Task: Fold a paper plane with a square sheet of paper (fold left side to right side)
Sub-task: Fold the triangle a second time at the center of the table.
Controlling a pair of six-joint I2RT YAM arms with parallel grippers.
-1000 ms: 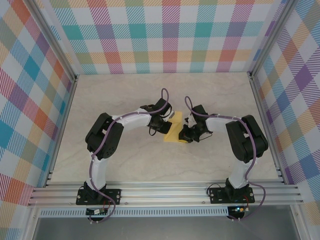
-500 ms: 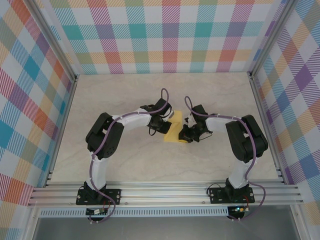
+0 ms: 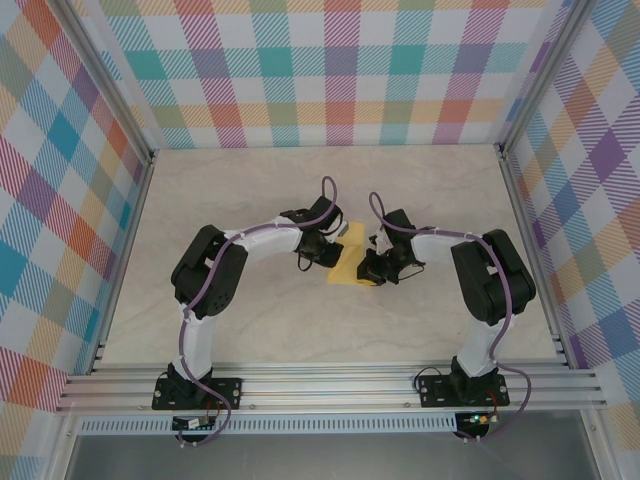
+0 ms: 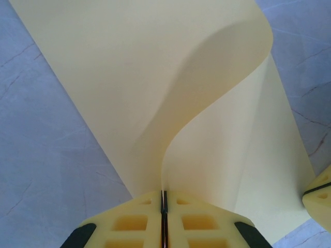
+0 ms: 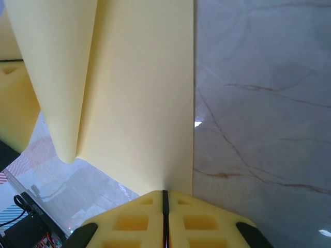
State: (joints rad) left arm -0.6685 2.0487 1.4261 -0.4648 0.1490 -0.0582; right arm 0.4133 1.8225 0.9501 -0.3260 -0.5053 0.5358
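The square sheet of paper (image 3: 350, 262) is pale yellow and lies between the two arms at mid-table, with one side curled up and over. My left gripper (image 4: 164, 199) is shut on one edge of the sheet (image 4: 155, 77), which bends up and curls over in front of it. My right gripper (image 5: 165, 196) is shut on another edge of the sheet (image 5: 139, 93), which extends flat from its jaws with a second layer folding over at the left. In the top view the left gripper (image 3: 328, 250) and right gripper (image 3: 372, 265) flank the paper closely. The right gripper's finger (image 4: 319, 192) peeks in at the left wrist view's right edge.
The marble tabletop (image 3: 300, 320) lies open around the arms. Aluminium rails (image 3: 330, 385) border the near edge, and checkered walls (image 3: 330, 90) enclose the back and sides.
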